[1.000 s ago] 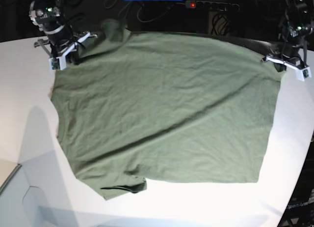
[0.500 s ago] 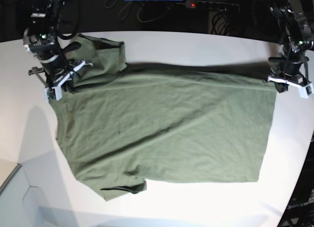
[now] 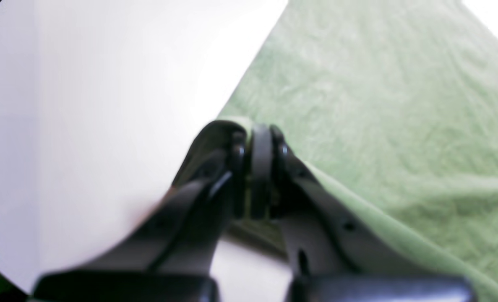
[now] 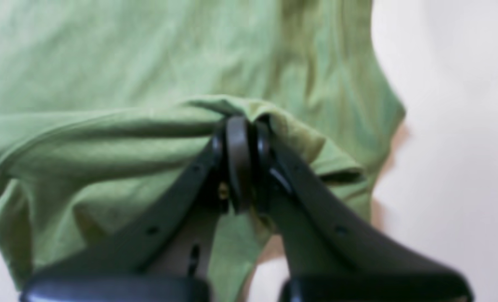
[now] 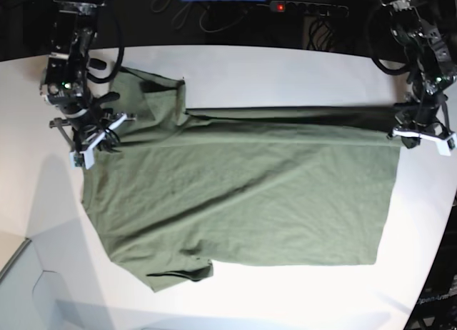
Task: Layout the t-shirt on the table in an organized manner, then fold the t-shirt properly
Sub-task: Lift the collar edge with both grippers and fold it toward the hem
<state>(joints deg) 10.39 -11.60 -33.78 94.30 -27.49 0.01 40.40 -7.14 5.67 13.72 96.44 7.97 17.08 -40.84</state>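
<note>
The wide, smooth white counter (image 5: 300, 73) with its curved edge fills the base view, and spread across its middle lies the plain olive-green cotton t-shirt (image 5: 243, 194), mostly flat, lightly creased, one short sleeve (image 5: 178, 269) poking toward the near edge. Along the far side the fabric is doubled over into a long straight fold running between the two arms. On that view's left, the right hand (image 4: 242, 126) is clamped tight on a bunched ridge of cloth beside another sleeve (image 5: 153, 94). Over on the right, the left hand (image 3: 259, 134) is pinched fully together on the shirt's corner, fabric draping away from its dark fingers (image 3: 236, 167).
</note>
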